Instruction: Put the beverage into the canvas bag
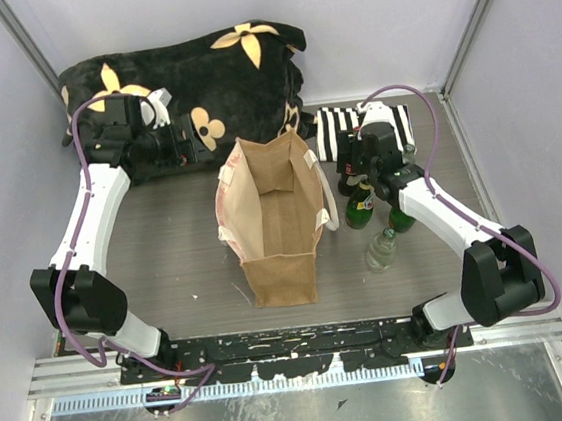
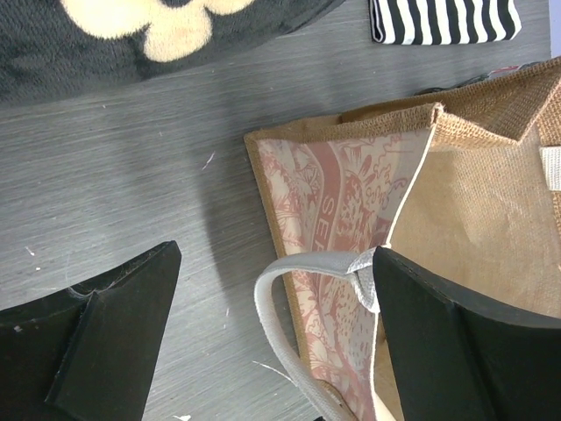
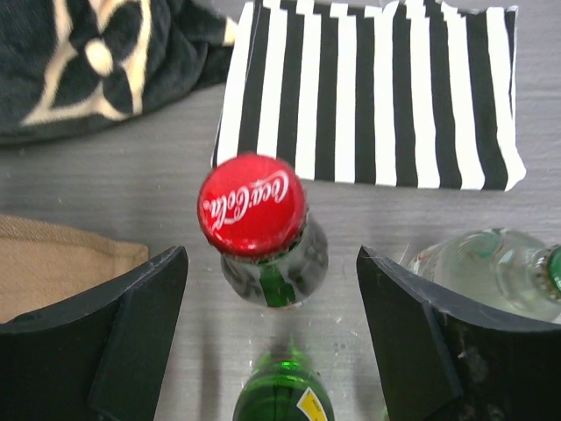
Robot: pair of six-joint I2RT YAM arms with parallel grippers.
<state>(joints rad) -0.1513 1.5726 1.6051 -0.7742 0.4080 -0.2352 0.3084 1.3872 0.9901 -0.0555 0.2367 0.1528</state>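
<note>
At the middle of the table (image 1: 167,273) stands the canvas bag (image 1: 277,221), upright, mouth open; just beside its right side, five bottles (image 1: 361,207) stand close together; right gripper (image 3: 272,254) hangs over them, fingers (image 3: 131,333) spread wide on either side of the red-capped bottle (image 3: 252,206), gripping nothing; left gripper (image 2: 276,254) spread wide and empty, at the bag's far left corner, one finger near a cream handle (image 2: 307,262); flowered blanket (image 1: 195,64) along the far edge; striped cloth (image 1: 338,129) toward the far right corner.

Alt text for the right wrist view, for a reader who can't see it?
A red-capped cola bottle stands between the open fingers of the right end effector, untouched. Beyond it lies a striped cloth; a green bottle shows at the bottom edge.
</note>
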